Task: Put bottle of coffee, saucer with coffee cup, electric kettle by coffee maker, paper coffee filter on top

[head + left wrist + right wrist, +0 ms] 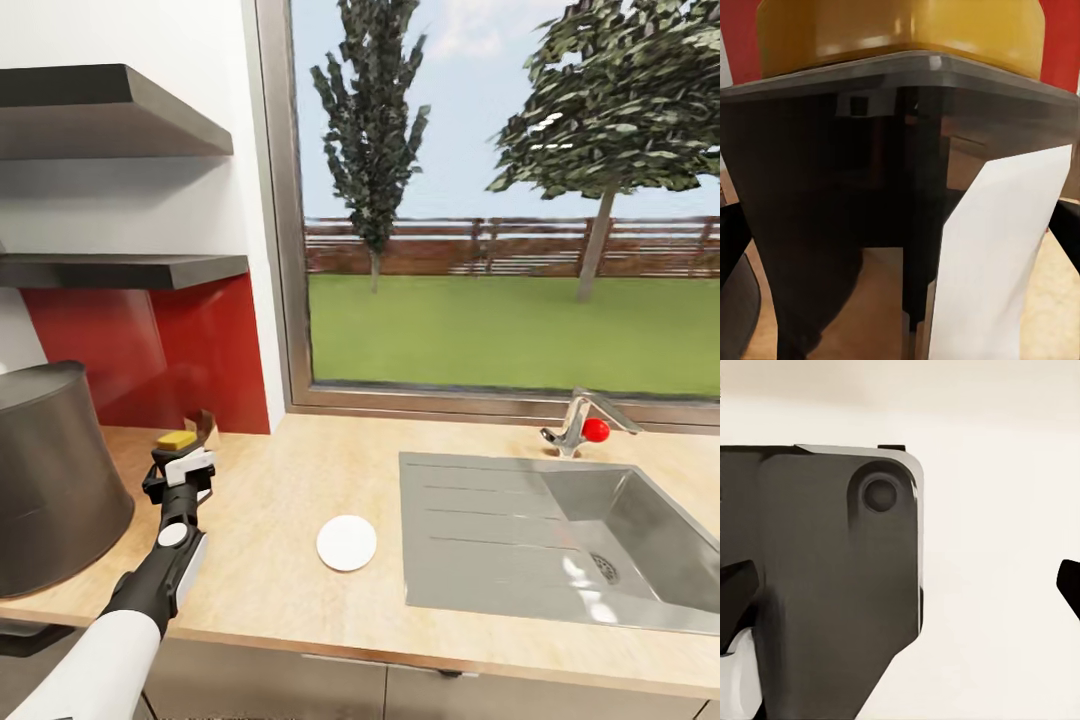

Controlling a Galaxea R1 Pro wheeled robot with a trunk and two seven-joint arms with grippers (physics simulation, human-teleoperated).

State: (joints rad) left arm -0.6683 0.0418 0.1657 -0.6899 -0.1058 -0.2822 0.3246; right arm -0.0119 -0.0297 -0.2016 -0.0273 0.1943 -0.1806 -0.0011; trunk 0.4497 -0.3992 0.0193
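Progress: early. Bottle of coffee (180, 440), yellow lid, now on the countertop (270, 560) by the red backsplash (150, 350); left gripper (183, 468) pinches it. Saucer (346, 543) lies bare, near the sink (560, 540). Dark vessel (50, 480) far left, unidentified. Cup, filter, kettle not placed. Right gripper (900, 607) fingers spread, holding nothing. Pale wood counter, shelves (110, 270), garden window (500, 200).

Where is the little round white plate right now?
In the head view, the small round white saucer lies flat on the light wooden countertop, just left of the steel sink and to the right of the left gripper.
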